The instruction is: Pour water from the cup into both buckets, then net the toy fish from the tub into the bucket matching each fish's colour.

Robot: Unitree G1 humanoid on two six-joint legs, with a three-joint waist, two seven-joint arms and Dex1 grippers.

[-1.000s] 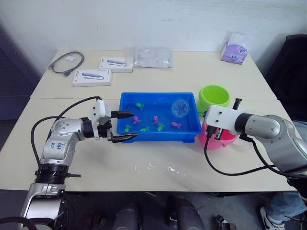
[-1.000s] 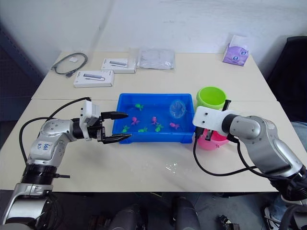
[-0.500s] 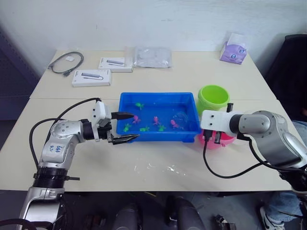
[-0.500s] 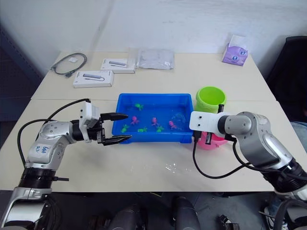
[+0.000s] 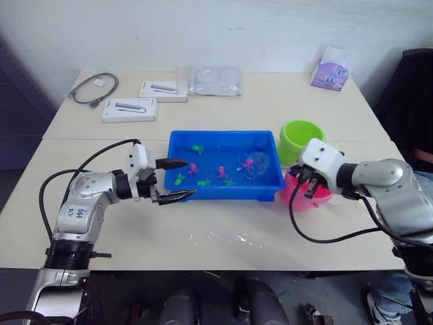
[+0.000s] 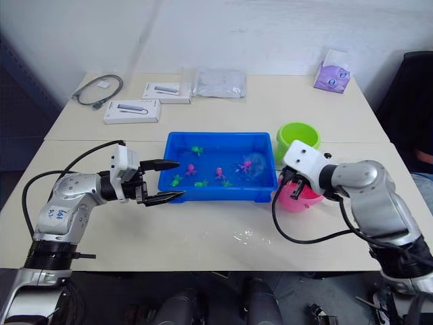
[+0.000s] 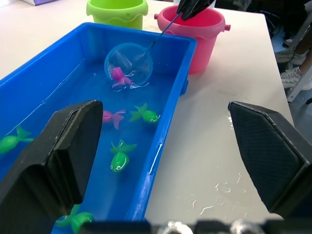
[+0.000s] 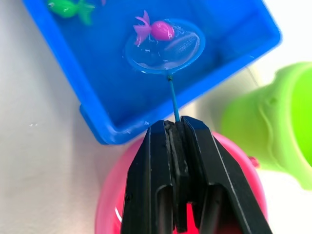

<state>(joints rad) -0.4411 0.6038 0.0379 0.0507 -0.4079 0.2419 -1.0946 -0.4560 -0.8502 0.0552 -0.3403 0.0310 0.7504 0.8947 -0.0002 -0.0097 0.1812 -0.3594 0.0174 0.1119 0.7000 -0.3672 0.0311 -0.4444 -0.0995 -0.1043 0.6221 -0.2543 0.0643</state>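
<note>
The fingers (image 8: 161,161) of the right gripper (image 8: 174,127) are pressing together on the thin handle of the net (image 8: 165,45), above the pink bucket (image 5: 308,195). The hoop is sitting over the water at the right end of the tub (image 5: 177,142), with a pink fish (image 8: 157,29) lying at its rim. To do this step well, I think the net should be lifted level and slowly, so the fish is not slipping off the edge, then carried to the pink bucket and not to the green bucket (image 5: 302,137) behind it. The left gripper (image 5: 177,179) is hovering open just beside the tub's left end, holding nothing.
</note>
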